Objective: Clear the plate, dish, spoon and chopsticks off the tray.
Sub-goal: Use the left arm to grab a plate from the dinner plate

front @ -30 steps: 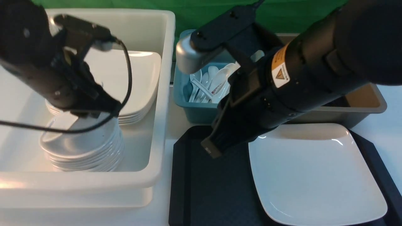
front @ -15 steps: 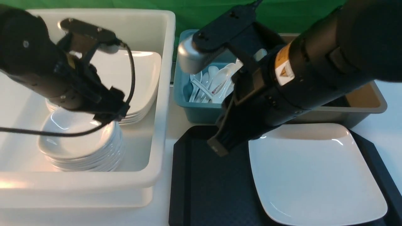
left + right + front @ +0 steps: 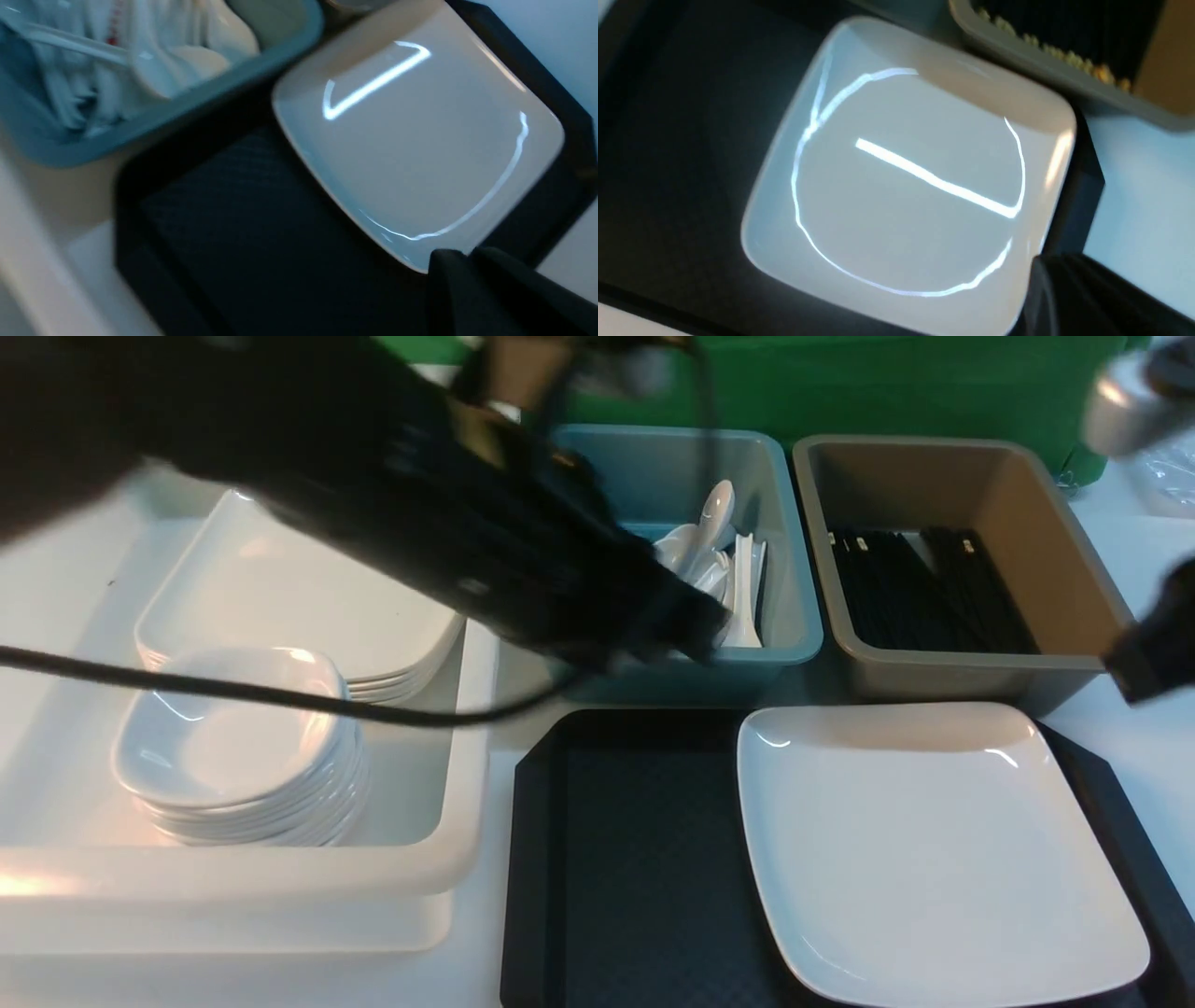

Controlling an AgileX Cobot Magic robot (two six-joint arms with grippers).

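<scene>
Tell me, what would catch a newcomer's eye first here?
The big white plate lying alone on the right half of the black tray stands out most. A blurred black left arm stretches above the white bin of stacked dishes toward the teal bin of spoons; beside it a brown bin holds black chopsticks.

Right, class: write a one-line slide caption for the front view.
A plate alone on the tray, the left arm stretched across the teal bin of spoons.

We can read no text, label, number or sign; red print on the binned spoons [image 3: 196, 51] is too blurred.
</scene>
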